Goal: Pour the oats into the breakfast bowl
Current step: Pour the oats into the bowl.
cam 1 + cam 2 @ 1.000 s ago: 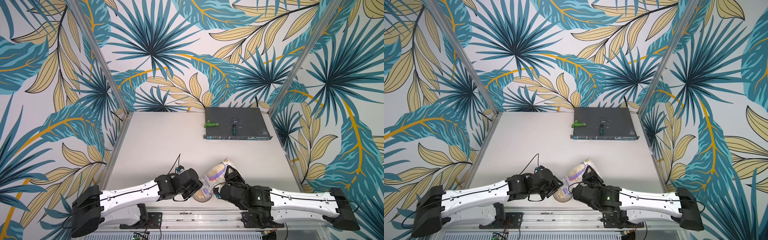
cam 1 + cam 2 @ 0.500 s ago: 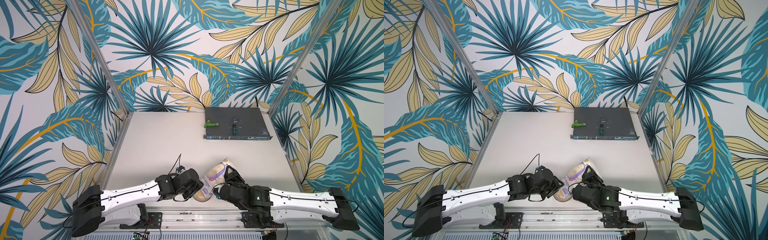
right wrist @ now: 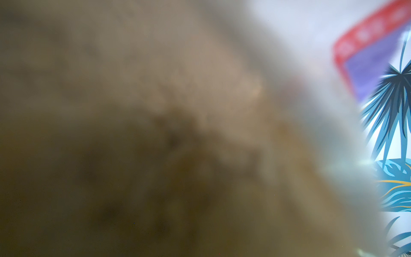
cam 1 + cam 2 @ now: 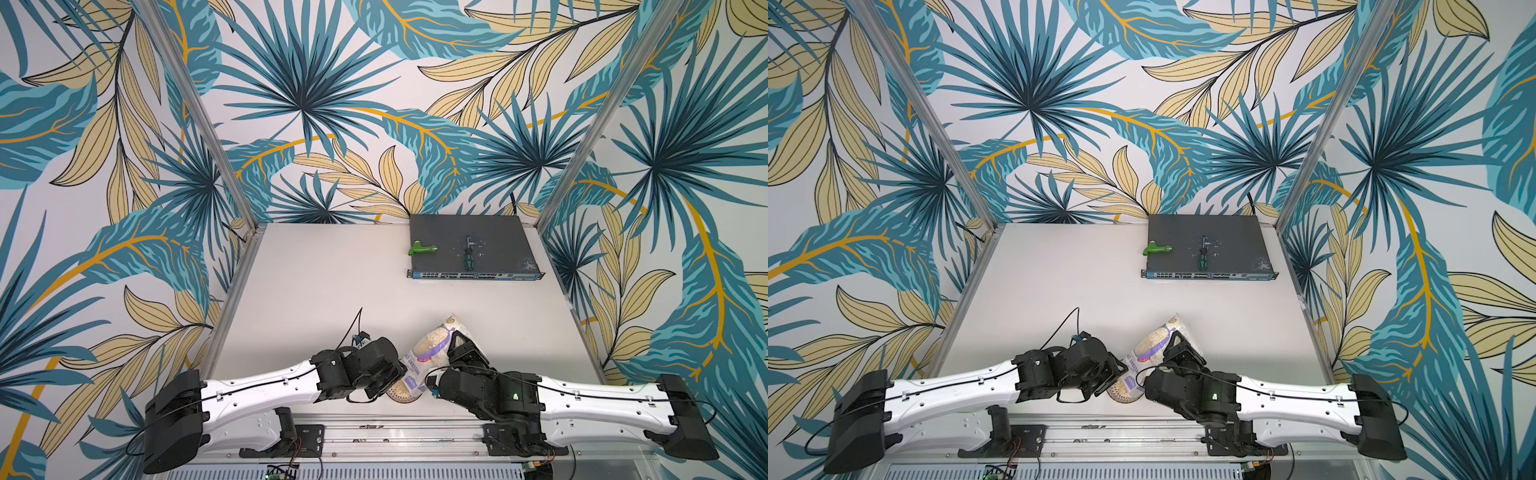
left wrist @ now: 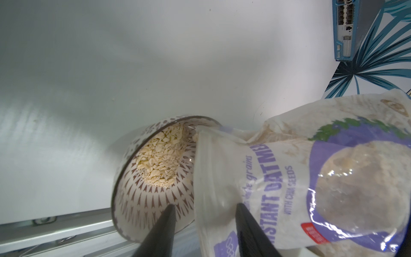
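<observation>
The right gripper [image 4: 459, 348] clasps the tilted pouch [image 5: 289, 178], the left gripper [image 5: 204, 205] has an unclear hold, and if the floppy mouth slips off the bowl [image 5: 155, 200], oats [image 5: 158, 160] would likely spill onto the table [image 5: 133, 66].

Camera inventory, as I see it from the remote station.

- Top pair: mounted high over the near edge of the table [image 4: 316, 282] and tilted down toward the back wall [image 4: 374, 104]. Both top views show me the whole table, with a slight sideways offset between them.
- Left wrist: low and close, facing the bowl [image 5: 142, 204] and pouch [image 5: 255, 178]. The network box [image 5: 344, 29] sits far behind and also shows in both top views.
- Right wrist: pressed against the pouch and blurred. I get only a sliver of wall.
</observation>
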You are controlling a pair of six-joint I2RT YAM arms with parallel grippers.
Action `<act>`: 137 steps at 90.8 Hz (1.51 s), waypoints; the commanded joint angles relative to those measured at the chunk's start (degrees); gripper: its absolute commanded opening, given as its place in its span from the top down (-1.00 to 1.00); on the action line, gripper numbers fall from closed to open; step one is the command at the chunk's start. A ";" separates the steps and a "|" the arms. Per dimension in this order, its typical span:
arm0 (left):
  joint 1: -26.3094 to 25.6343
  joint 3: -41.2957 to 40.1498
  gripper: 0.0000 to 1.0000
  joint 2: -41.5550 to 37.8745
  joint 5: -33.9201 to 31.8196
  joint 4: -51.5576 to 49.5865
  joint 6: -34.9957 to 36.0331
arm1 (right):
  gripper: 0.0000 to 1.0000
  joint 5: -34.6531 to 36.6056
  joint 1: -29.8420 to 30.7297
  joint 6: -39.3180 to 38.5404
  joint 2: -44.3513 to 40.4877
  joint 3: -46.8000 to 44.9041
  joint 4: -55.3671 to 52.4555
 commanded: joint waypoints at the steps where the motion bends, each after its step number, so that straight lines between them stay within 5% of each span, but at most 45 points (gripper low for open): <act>1: -0.24 -0.84 0.05 0.36 0.01 0.60 0.40 | 1.00 7.01 0.35 0.61 -1.15 1.15 4.71; 137: -0.65 -1.36 0.05 0.76 -0.23 1.59 0.11 | 1.00 9.06 2.38 -2.70 -0.20 1.88 6.55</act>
